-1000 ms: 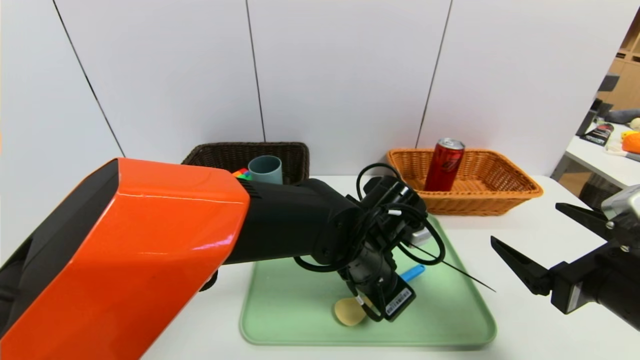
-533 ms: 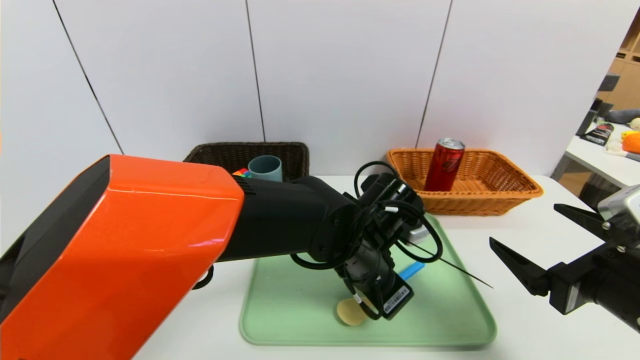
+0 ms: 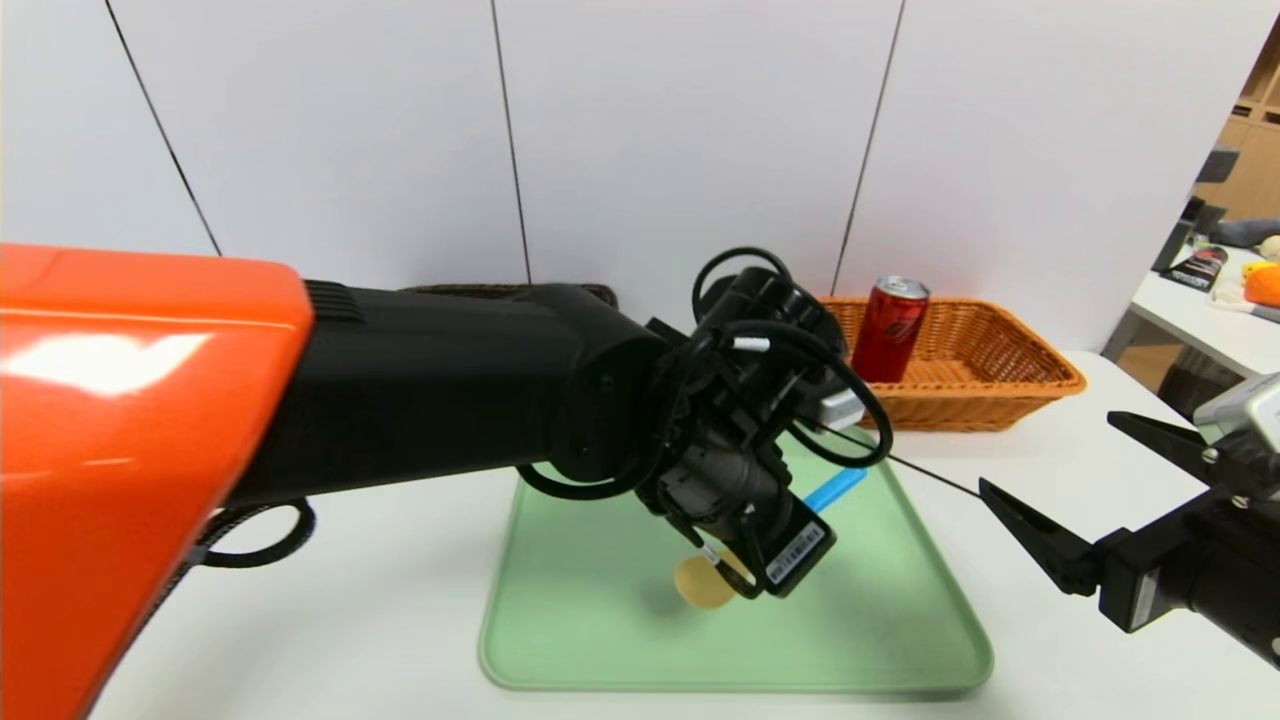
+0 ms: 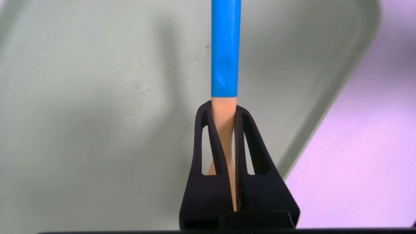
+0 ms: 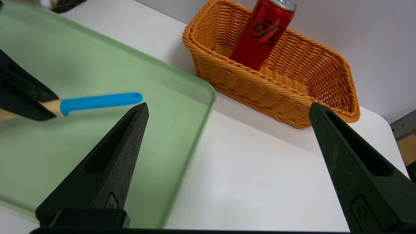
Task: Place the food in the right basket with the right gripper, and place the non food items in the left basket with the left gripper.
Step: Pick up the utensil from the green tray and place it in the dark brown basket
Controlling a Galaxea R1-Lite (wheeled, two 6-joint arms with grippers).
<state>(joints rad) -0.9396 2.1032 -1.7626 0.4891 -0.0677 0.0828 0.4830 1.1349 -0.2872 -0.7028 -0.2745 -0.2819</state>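
Left gripper [image 4: 223, 112] is clamped on the spoon [image 4: 225, 65] at the pale neck just below its blue handle, holding it clear above the green tray [image 3: 600, 620], bowl end toward the robot and handle toward the far right. Right gripper [image 5: 227, 110] hangs over the white table [image 3: 1000, 470] right of the tray, fingers spread wide and holding nothing. Red can [image 3: 889, 330] stands upright in the orange basket [image 3: 1000, 380]; the brown basket [image 3: 590, 290] is mostly hidden behind the left arm.
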